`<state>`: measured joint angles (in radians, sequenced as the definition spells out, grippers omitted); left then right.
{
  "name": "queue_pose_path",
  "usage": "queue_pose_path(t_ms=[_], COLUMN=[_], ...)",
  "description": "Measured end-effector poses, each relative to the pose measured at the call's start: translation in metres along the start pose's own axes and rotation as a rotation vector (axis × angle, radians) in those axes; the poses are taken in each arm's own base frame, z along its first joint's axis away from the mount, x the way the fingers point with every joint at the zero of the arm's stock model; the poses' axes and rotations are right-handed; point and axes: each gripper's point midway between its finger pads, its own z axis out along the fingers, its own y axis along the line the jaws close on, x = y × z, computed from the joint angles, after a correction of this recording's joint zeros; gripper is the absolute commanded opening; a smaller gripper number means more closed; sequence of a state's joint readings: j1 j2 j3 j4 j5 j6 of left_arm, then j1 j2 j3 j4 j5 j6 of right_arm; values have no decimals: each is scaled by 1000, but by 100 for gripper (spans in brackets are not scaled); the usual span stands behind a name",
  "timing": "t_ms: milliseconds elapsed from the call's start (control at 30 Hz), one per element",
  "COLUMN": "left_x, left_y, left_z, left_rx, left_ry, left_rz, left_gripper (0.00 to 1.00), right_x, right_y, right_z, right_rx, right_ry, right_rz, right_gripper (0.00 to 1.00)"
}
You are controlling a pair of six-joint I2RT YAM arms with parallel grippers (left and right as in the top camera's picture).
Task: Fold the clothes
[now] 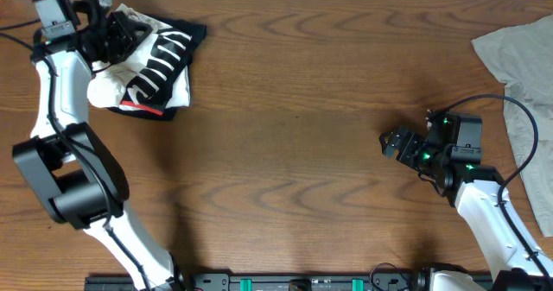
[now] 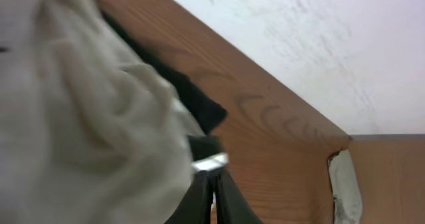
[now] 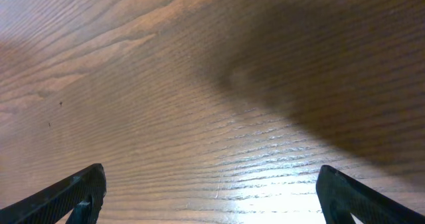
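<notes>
The white T-shirt with black striped print (image 1: 160,62) lies bunched in a pile at the table's far left. A black red-edged garment (image 1: 141,107) shows under its near edge. My left gripper (image 1: 111,34) is at the pile's far left side. In the left wrist view its fingers (image 2: 212,184) are pressed together, and the white cloth (image 2: 80,117) drapes against them with black fabric (image 2: 199,104) behind. A grey-beige garment (image 1: 518,58) lies at the far right. My right gripper (image 1: 393,142) is open and empty over bare wood (image 3: 212,117).
The wooden table (image 1: 294,153) runs between the two garment piles. Its far edge meets a pale wall (image 2: 319,44) just behind the left pile. The grey-beige garment hangs past the right edge of the overhead view.
</notes>
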<state>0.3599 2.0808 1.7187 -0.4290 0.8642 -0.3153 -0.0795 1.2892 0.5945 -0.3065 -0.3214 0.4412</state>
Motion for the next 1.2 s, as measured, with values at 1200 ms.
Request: queue_pose_path(t_ms=[1200], left_x=[17], left_y=[-18], left_z=[-25], left_rx=[179], left_ry=[28], left_rz=[-49], left_gripper=[19], right_x=[0], right_y=[0], right_z=[0], right_rx=[0], right_ry=[0], right_rz=[0], right_gripper=[99])
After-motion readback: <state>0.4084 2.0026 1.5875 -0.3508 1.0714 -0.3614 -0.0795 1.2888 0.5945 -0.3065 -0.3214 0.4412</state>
